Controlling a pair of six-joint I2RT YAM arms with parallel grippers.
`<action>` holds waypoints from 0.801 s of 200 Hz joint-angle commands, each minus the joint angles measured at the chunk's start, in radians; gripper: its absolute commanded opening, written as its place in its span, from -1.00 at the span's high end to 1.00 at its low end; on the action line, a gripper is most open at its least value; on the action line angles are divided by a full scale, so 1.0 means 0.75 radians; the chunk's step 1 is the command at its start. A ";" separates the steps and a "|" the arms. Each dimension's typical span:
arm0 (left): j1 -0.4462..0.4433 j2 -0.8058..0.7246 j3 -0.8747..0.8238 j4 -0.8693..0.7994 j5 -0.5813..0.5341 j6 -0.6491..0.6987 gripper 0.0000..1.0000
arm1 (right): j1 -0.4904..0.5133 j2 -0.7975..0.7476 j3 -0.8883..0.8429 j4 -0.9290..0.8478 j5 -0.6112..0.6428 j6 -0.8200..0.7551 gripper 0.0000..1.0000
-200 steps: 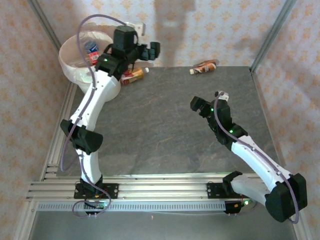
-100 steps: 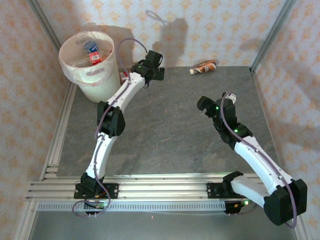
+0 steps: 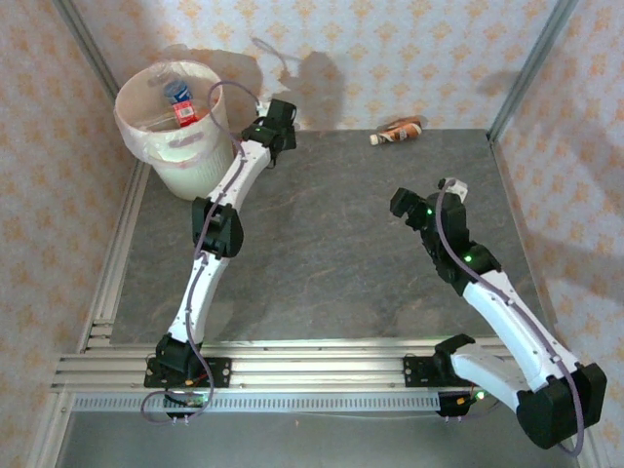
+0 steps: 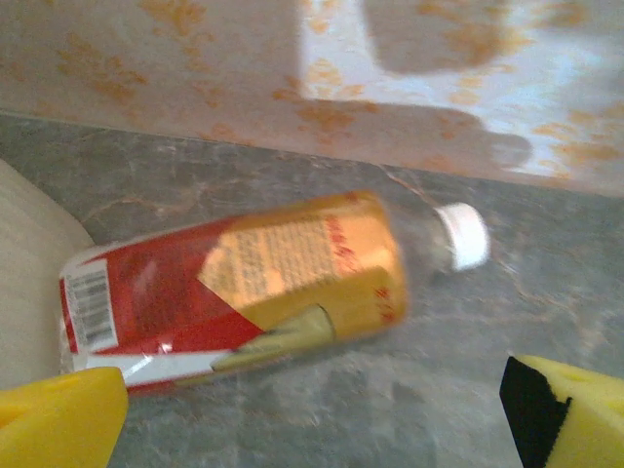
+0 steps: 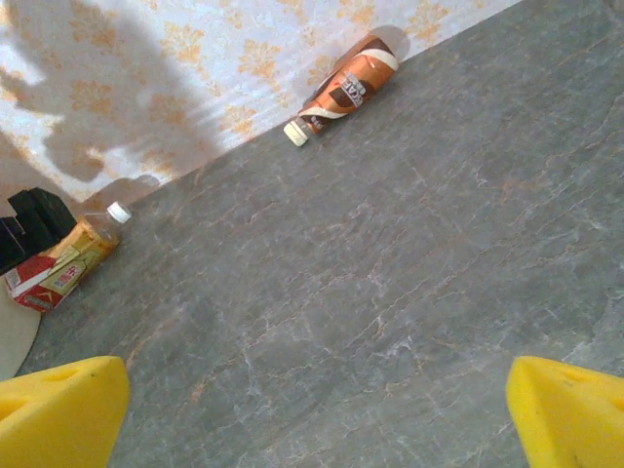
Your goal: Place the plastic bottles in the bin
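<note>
A red-and-orange-labelled plastic bottle (image 4: 234,278) with a white cap (image 4: 463,234) lies on its side on the grey table, next to the bin wall (image 4: 24,273). My left gripper (image 4: 312,419) hangs open just in front of it, with a yellow fingertip (image 4: 58,419) on each side and nothing between them. In the top view the left gripper (image 3: 275,125) reaches low beside the off-white bin (image 3: 146,136), which holds several bottles (image 3: 178,102). A brown-orange bottle (image 3: 398,130) lies by the back wall. My right gripper (image 3: 409,210) is open over bare table.
The patterned back wall stands right behind both loose bottles. In the right wrist view the brown-orange bottle (image 5: 351,83) lies far ahead and the red-and-orange bottle (image 5: 63,263) far left. Metal frame posts (image 3: 531,63) flank the table.
The left arm has swung away from above the bin, dropped and stretched out low toward the bottle beside the bin. The right gripper has drifted slightly to the right.
</note>
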 commanded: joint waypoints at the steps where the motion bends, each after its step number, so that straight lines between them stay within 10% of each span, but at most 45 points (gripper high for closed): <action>1: 0.010 0.050 0.077 0.066 0.053 -0.024 -1.00 | -0.004 -0.052 0.005 -0.042 0.079 -0.034 -0.99; 83: 0.064 0.148 0.063 -0.059 0.146 -0.177 -1.00 | -0.005 -0.083 -0.005 -0.081 0.122 -0.057 -0.99; 160: -0.096 -0.249 -0.410 -0.105 0.433 -0.190 -1.00 | -0.004 -0.089 0.001 -0.081 0.085 -0.103 -0.99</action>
